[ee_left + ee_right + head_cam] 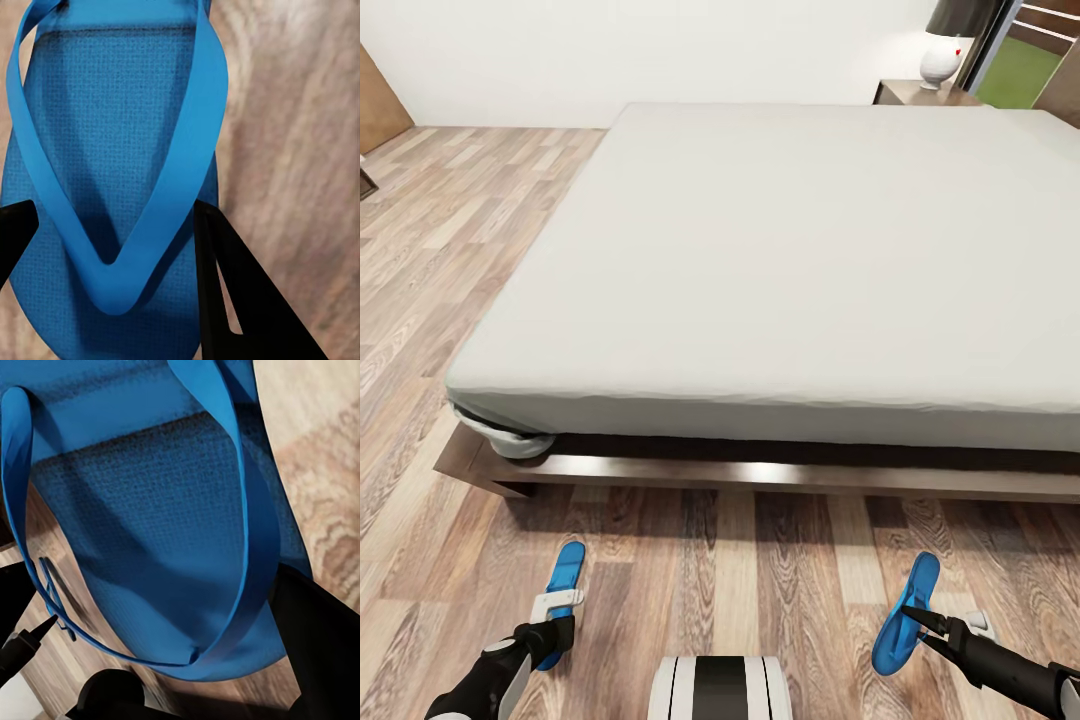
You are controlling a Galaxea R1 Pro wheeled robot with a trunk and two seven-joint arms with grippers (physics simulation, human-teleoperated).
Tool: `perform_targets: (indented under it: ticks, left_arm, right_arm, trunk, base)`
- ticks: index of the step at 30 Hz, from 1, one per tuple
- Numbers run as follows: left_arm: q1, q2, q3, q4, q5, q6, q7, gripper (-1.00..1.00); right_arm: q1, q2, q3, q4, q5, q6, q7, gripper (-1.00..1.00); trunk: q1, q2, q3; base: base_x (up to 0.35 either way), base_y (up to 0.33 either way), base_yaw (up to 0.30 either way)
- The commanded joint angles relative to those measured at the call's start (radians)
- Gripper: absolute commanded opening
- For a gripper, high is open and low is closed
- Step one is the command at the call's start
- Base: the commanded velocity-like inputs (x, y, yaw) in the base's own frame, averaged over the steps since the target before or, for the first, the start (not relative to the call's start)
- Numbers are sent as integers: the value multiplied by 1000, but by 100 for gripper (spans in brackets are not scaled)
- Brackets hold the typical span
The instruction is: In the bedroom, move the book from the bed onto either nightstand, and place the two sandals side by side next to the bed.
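Observation:
Two bright blue sandals are on the floor side of the bed [780, 250], near its foot. The left sandal [567, 580] [112, 150] points at the bed, and my left gripper [553, 628] [116, 211] comes down on it from above, its fingers open on either side of the strap. The right sandal [905, 615] [157, 532] is tipped up on its edge, with my right gripper [913, 615] [172, 607] open around its strap. A dark nightstand [908, 93] stands beyond the bed's far corner. The book is out of view.
The bed's dark wooden frame [760, 472] juts out low just ahead of both sandals. A white lamp [943, 55] sits on the nightstand. Wood-plank floor [450, 260] runs along the bed's left side. My base [720, 688] is between the arms.

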Motion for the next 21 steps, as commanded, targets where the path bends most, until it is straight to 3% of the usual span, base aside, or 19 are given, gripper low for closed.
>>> perform_targets:
  ticks: [1, 21]
  left_arm:
    - [0, -1, 8, -2, -11, 5, -8, -100]
    - [0, 2, 9, -2, -11, 4, -11, -100]
  right_arm:
    - [-1, 1, -7, 0, 7, 8, 6, -100]
    - [-1, 0, -7, 0, 7, 9, 5, -100]
  trunk:
    - [0, 0, -1]
    - [0, 0, -1]
  base:
    - [0, 0, 0]
    - [0, 0, 0]
